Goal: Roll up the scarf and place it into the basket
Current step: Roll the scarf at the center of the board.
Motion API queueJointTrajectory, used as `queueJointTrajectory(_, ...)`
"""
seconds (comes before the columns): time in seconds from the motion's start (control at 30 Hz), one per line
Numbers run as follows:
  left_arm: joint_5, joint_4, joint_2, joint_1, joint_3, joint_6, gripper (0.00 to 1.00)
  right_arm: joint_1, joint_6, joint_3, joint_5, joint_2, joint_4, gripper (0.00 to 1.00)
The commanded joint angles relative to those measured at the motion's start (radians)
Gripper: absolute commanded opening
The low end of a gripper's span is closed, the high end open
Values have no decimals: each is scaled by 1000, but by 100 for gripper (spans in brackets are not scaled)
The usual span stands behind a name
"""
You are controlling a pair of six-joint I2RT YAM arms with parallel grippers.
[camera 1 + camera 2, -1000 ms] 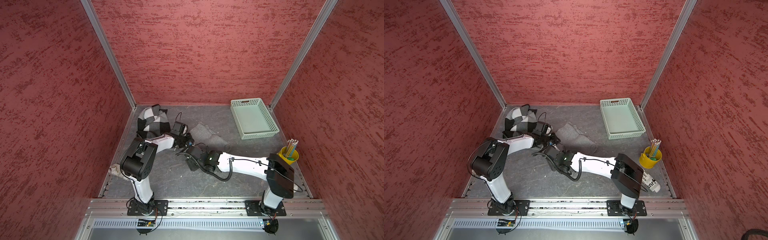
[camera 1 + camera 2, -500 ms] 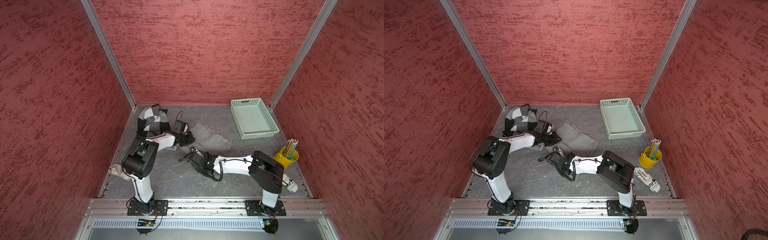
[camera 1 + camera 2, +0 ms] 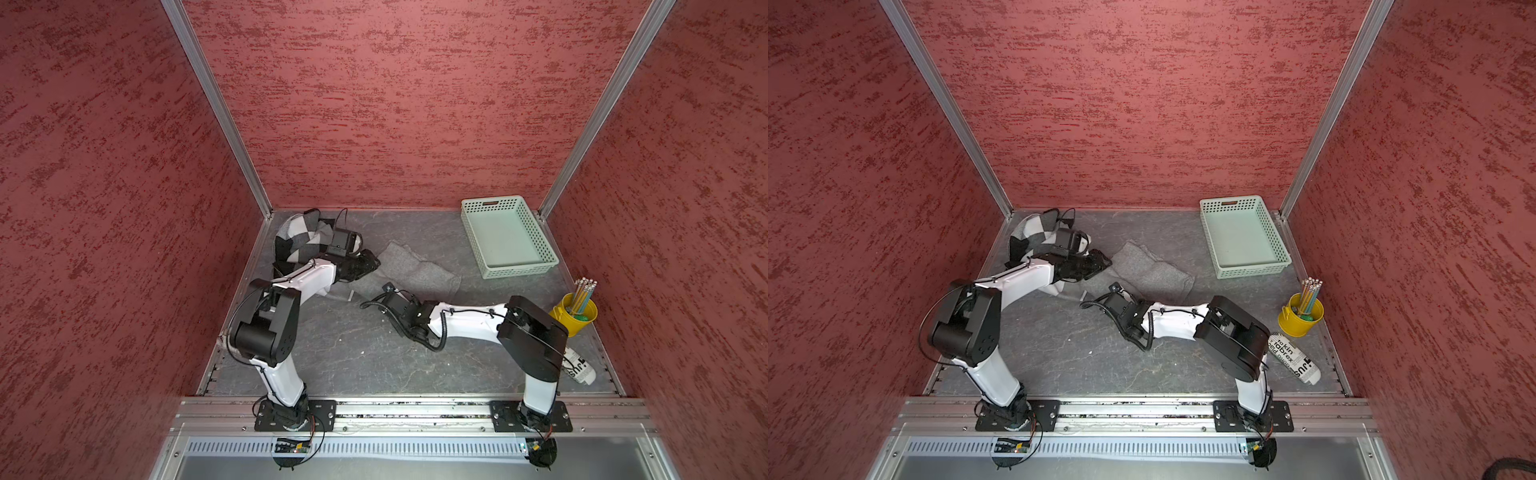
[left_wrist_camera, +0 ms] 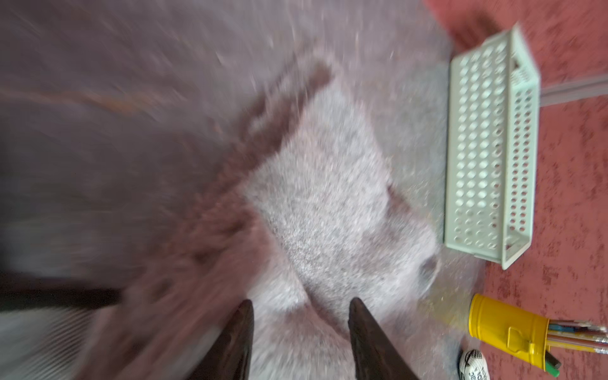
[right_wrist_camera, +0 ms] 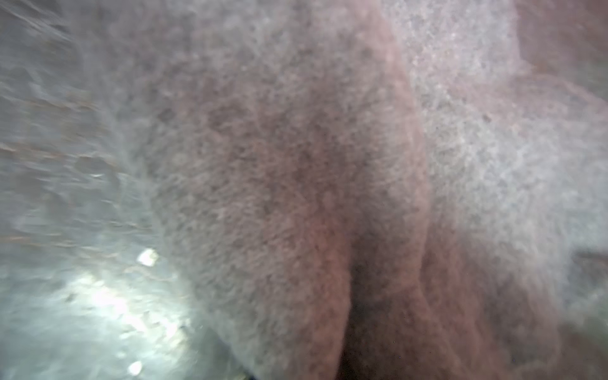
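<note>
Lying crumpled, unrolled, on the desk (image 3: 353,353) near the front corner of the basket (image 3: 515,270), not touching: the grey scarf (image 3: 419,272). At its end farther from the basket, left jaws parted wide, gripping nothing; right jaws pressed into cloth, state impossible to tell. Likely to drag or bunch, not roll, if pinching one layer only.

Mottled red textured walls (image 3: 374,104), aluminium corner posts (image 3: 217,108), grey marbled floor (image 3: 353,353).

The fuzzy grey scarf (image 3: 419,270) lies rumpled and unrolled on the floor (image 3: 353,353). The mint-green perforated basket (image 3: 503,237) sits upright and empty nearby, in the back right corner.
</note>
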Motion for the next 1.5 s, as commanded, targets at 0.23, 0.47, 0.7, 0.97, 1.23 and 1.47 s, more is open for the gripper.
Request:
queueJointTrajectory(0.23, -140, -114, -274, -32, -113, 87, 52, -157, 274, -39, -802, -90, 11, 0)
queueJointTrajectory(0.47, -114, -156, -286, -121, -141, 96, 51, -324, 362, -104, -1141, -38, 174, 0)
queueJointTrajectory(0.7, -36, -68, -184, -161, -142, 77, 49, -419, 438, -136, -1327, 33, 291, 4)
queueJointTrajectory(0.97, 3, 63, 55, -118, -60, 59, 41, -463, 374, -90, -1274, 45, 192, 24)
queueJointTrajectory(1.23, 52, 66, 220, -89, 42, 34, 31, -466, 239, 14, -970, -123, -77, 47)
queueJointTrajectory(1.47, 65, 42, 264, -95, 75, 26, 30, -351, 199, 73, -440, -334, -232, 52)
